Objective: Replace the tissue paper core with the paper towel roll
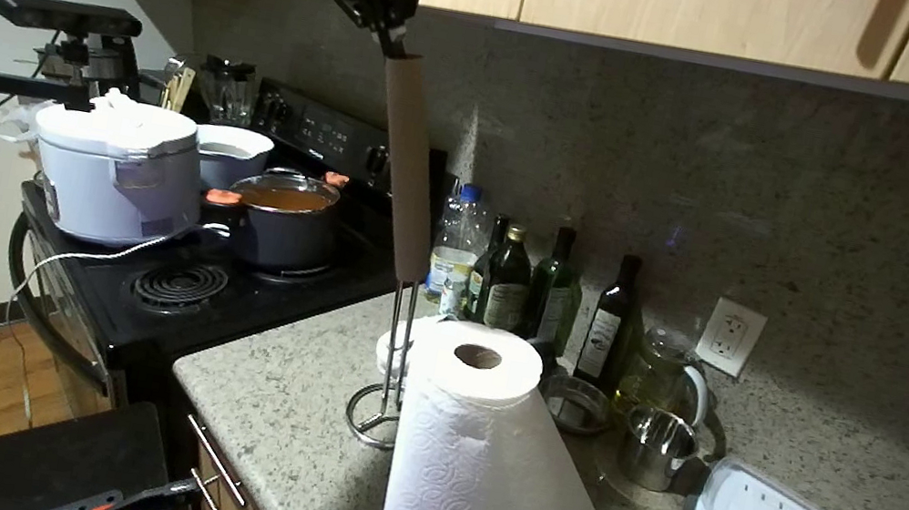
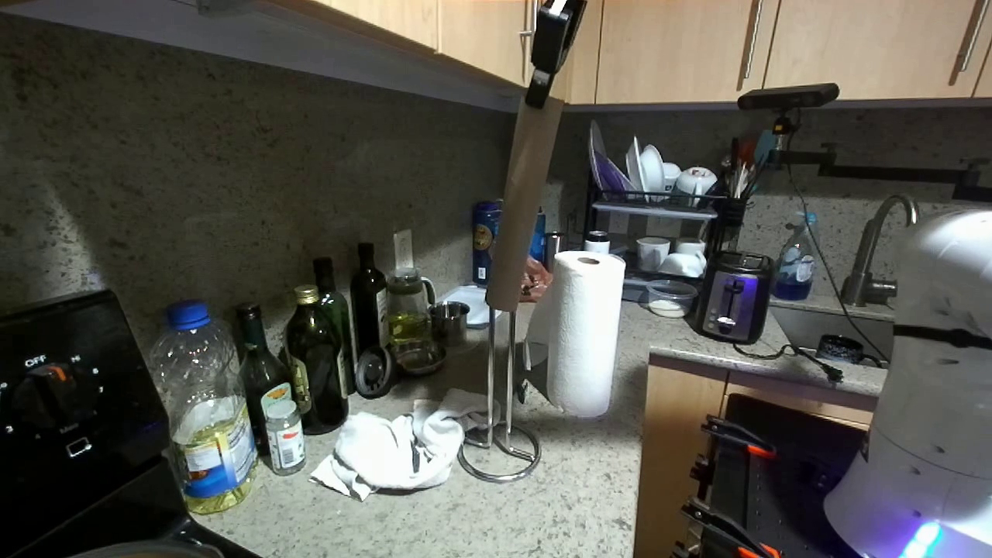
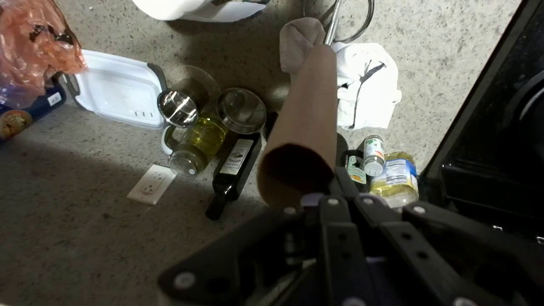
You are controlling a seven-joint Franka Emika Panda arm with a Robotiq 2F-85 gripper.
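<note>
The cardboard tube (image 2: pixel 527 205) is slim, plain and dull brown, tilted, its top well above the paper roll (image 2: pixel 585 333). In the wrist view that end shows a round rim, dark inside. The hand (image 1: pixel 392 42) pinches this rim at one side. The tube's lower end is around the rods of the metal stand (image 2: pixel 510 380). The fat white roll stands upright on the surface (image 2: pixel 573 504), near the stand but apart, a loose sheet flaring from its side, embossed swirls across its paper.
</note>
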